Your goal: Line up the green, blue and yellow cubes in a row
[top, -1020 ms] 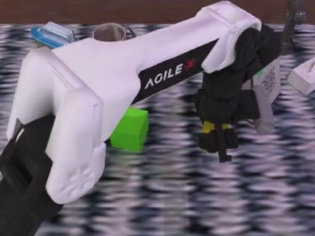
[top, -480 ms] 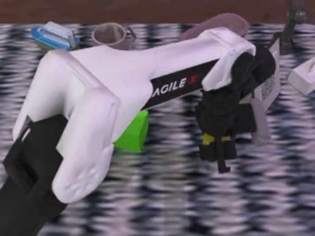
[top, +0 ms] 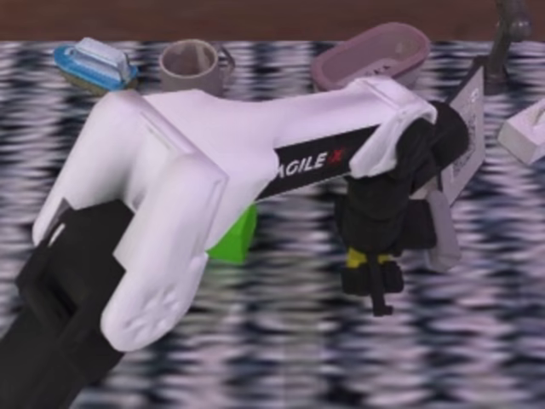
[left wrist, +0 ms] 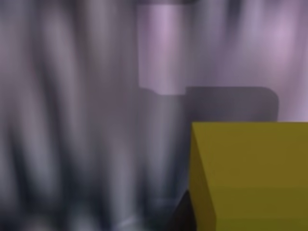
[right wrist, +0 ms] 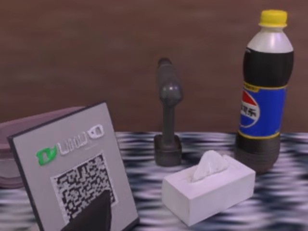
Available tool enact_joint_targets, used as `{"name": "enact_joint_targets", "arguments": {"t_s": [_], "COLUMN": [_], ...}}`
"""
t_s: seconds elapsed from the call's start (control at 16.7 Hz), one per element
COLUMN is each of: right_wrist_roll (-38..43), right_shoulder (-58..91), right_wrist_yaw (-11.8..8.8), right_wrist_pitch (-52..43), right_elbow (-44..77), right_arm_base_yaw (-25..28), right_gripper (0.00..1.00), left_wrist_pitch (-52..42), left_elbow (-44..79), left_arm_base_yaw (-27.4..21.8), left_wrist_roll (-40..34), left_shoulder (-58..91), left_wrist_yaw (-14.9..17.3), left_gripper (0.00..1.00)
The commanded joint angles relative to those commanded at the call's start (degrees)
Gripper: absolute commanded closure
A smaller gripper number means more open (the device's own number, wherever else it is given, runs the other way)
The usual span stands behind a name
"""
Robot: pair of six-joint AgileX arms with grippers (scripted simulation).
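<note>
A: Watching from above: left gripper hangs over the middle of the surface, pointing down, closed on the yellow cube. Only a thin mustard band shows between the black fingers from above.

B: Confirmed in the left wrist view; the yellow cube fills a corner, flat matte faces, one sharp edge. Why held that high?

A: My guess is that it is being carried toward the green cube, to start the row beside it. That cube sits on the surface to the left, mostly under the white arm link; one lime corner shows.

B: Blue cube?

A: Not visible in any view. Possibly hidden under the arm; cannot say.

B: Right arm?

A: Not in the top view. Its wrist camera looks at the far edge; whether its gripper is open or closed, I cannot tell.

B: Other items?

A: Along the far edge: grey cup, a mauve oval bowl, a QR-code placard standing tilted, a dark dumbbell-like handle upright, a white tissue box and a glossy cola bottle with yellow cap. The surface carries a blurred black-and-white weave print.
</note>
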Motion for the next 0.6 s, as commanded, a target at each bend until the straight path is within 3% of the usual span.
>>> {"name": "enact_joint_targets", "arguments": {"t_s": [0.6], "right_wrist_roll": [0.0], "right_shoulder": [0.0], "right_wrist_yaw": [0.0], "right_wrist_pitch": [0.0], "right_elbow": [0.0], "right_arm_base_yaw": [0.0], "right_gripper": [0.0], "left_wrist_pitch": [0.0], "left_elbow": [0.0], "left_arm_base_yaw": [0.0], "left_wrist_roll": [0.0], "left_shoulder": [0.0], "left_wrist_yaw": [0.0], "left_gripper": [0.17]}}
